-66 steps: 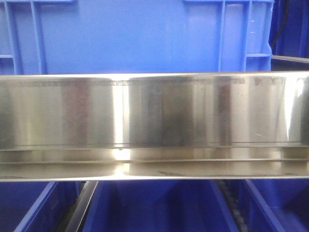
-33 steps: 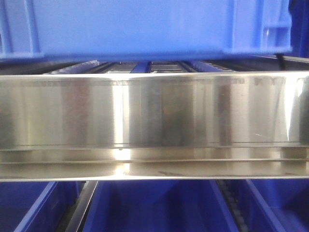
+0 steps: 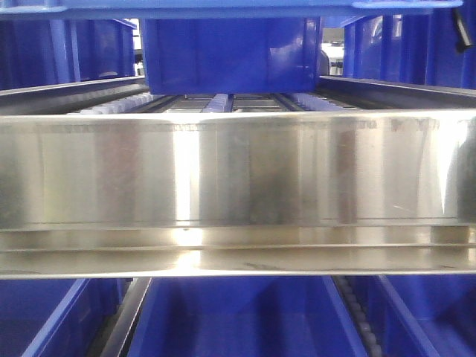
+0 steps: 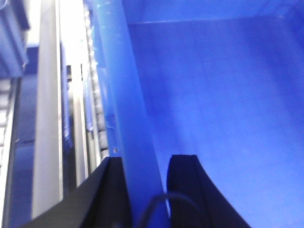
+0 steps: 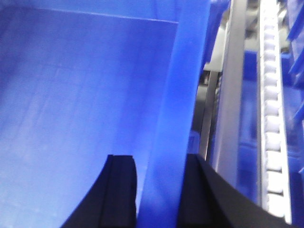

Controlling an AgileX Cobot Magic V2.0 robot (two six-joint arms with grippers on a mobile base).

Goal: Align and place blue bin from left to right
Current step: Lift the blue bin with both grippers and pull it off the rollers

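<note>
The blue bin (image 3: pixel 223 7) shows in the front view only as a bright strip along the top edge, at 12 o'clock, with open space between it and the shelf below. In the left wrist view its smooth floor (image 4: pixel 213 95) fills the frame from 12 to 5 o'clock. In the right wrist view the floor (image 5: pixel 71 95) fills it from 7 to 12 o'clock. A polished steel beam (image 3: pixel 238 171) crosses the front view from 9 to 3 o'clock. Below it, at 6 o'clock, lie the lower bins (image 3: pixel 238 316), deep blue and seen from above. Just under the bright strip, near 12 o'clock, a darker bin (image 3: pixel 230 52) stands at the back of the shelf on the roller tracks (image 3: pixel 216 102), which run toward the camera. Another roller track (image 5: pixel 273 118) runs from 1 to 5 o'clock in the right wrist view, well outside the bin wall. The left gripper (image 4: pixel 146 166), at 6 o'clock, is clamped on the bin's side wall, one black finger outside it and one inside. The right gripper (image 5: pixel 156 161), also at 6 o'clock, grips the opposite wall the same way. A thin dark cable (image 4: pixel 156 206) loops low between the left fingers.
</note>
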